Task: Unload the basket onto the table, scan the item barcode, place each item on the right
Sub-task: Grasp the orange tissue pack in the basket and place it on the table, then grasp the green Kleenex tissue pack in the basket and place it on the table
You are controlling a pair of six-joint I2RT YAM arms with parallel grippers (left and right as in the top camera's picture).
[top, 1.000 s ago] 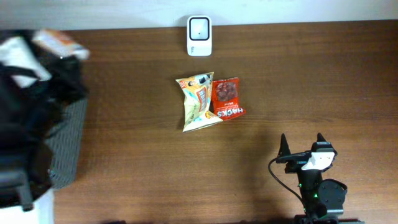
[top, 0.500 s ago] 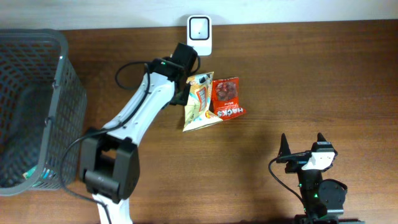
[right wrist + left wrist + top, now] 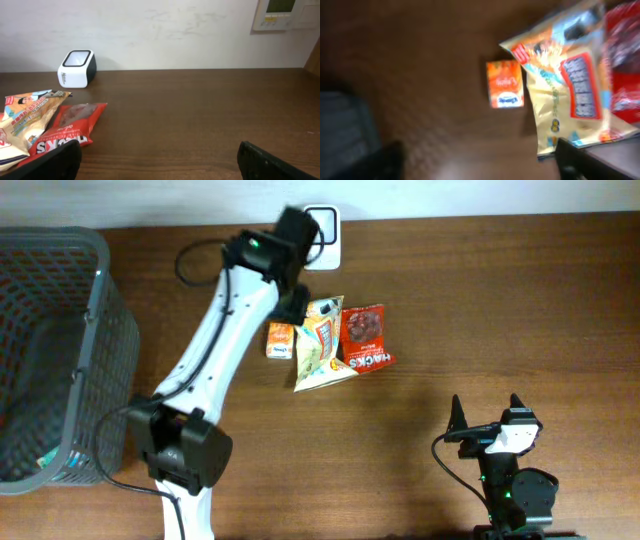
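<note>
The small orange box (image 3: 281,340) lies loose on the surface (image 3: 500,310), just left of the yellow snack bag (image 3: 320,345) and a little short of the white scanner (image 3: 77,68). The left claw (image 3: 479,147) hangs above it with jaws spread wide and nothing held, and the right claw (image 3: 486,415) sits parked, also open and empty. I can't tell whether its barcode has been read, but it's not at the scanner now. It lies flat, printed face up, its long axis running roughly toward the wall.
</note>
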